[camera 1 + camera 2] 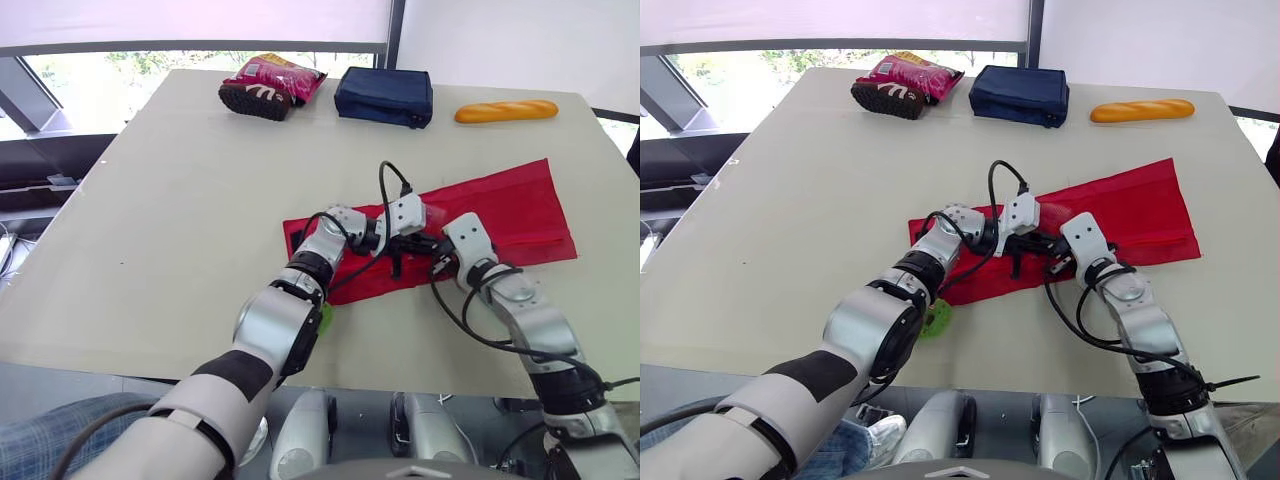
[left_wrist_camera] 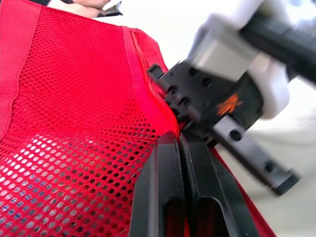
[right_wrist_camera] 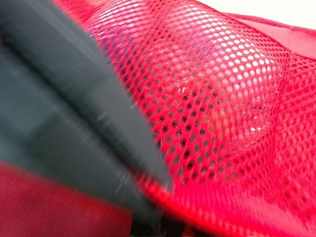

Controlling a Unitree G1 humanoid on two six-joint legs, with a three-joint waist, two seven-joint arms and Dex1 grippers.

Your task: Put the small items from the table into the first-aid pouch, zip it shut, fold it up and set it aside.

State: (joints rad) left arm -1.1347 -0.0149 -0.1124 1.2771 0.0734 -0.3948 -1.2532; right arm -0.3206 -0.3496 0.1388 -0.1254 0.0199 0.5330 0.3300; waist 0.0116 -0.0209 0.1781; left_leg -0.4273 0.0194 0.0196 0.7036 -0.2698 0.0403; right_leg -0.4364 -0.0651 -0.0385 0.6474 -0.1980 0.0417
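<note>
Two grippers meet on the red pouch (image 1: 505, 208) near the table (image 1: 180, 200) front edge.
Jaws of the left gripper (image 2: 180, 143) are together, apparently pinching the zipper seam (image 2: 148, 84); the right gripper (image 1: 437, 262) hold I cannot tell; bare table leftward.

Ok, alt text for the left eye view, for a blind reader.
The left gripper and right gripper meet on a red pouch spread flat on a beige table. A snack bag, navy bag and bread loaf lie along the far edge.

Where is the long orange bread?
In the left eye view the long orange bread loaf lies at the far edge of the pale table, on the robot's right, just right of the dark blue fabric bag.
</note>
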